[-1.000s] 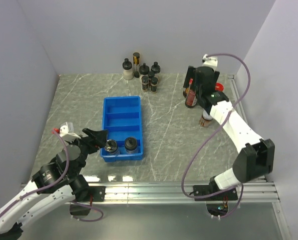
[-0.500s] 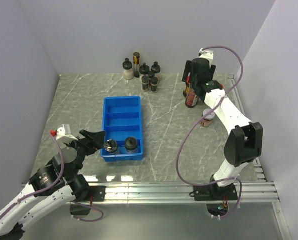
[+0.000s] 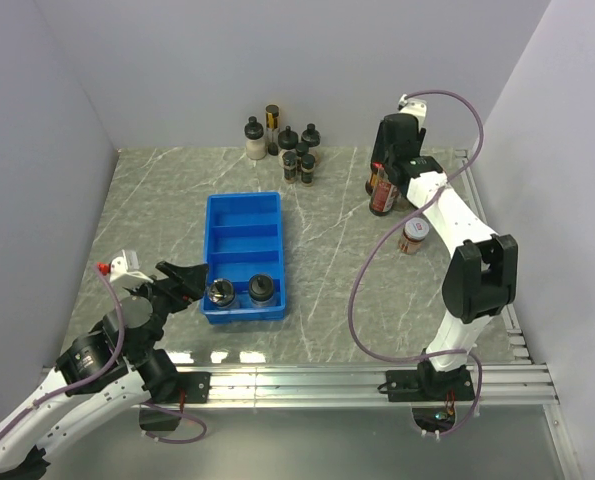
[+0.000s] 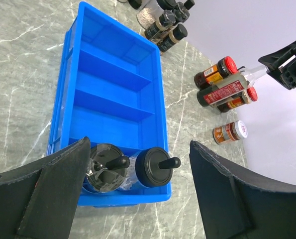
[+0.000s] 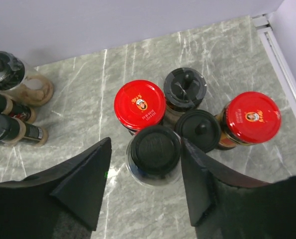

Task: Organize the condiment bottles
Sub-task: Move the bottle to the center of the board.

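My right gripper (image 5: 147, 149) hangs over a cluster of condiment bottles (image 3: 381, 195) at the back right. Its open fingers straddle a black-capped glass bottle (image 5: 154, 152); the right finger is against the glass and a gap shows on the left. Around that bottle stand two red-capped jars (image 5: 140, 104) (image 5: 252, 117) and two black-capped ones (image 5: 184, 87) (image 5: 200, 129). My left gripper (image 4: 139, 149) is wide open and empty above the near end of the blue tray (image 4: 113, 79). The tray's nearest compartment holds two black-capped bottles (image 4: 106, 168) (image 4: 155, 167).
Several more black-capped bottles (image 3: 289, 150) stand in a group at the back wall. A single small jar (image 3: 413, 237) stands alone near the right arm. The tray's (image 3: 243, 215) other compartments hold nothing. A rail runs along the table's right edge (image 3: 477, 190).
The right arm swung back over the right-hand cluster and its fingers narrowed around the black-capped bottle. The left gripper drew back slightly toward the near left, still open.
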### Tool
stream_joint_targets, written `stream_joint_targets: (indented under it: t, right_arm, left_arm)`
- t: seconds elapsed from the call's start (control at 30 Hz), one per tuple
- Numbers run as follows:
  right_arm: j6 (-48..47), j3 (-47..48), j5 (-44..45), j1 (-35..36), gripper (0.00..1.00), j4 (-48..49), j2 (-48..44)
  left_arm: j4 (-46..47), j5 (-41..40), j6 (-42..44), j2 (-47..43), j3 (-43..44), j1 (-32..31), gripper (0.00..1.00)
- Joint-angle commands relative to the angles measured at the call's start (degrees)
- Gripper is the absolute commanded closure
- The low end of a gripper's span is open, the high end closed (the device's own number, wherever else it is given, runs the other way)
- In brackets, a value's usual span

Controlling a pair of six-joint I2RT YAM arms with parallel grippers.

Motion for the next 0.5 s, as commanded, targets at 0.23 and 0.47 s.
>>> stream_joint_targets:
  t: [0.23,0.47]
  right_arm:
    - [0.5,2.2,-2.3,-0.8,0.54,1.3,1.5]
    - [-0.4,2.2,-4.2,-0.8,1.00,1.8,0.1]
  left_arm:
    - [-1.8,-1.0,-0.9,-1.6,1.2,-0.1,0.14]
    - [-2.3,-1.0,-1.4,-2.0,1.1,-0.1,0.14]
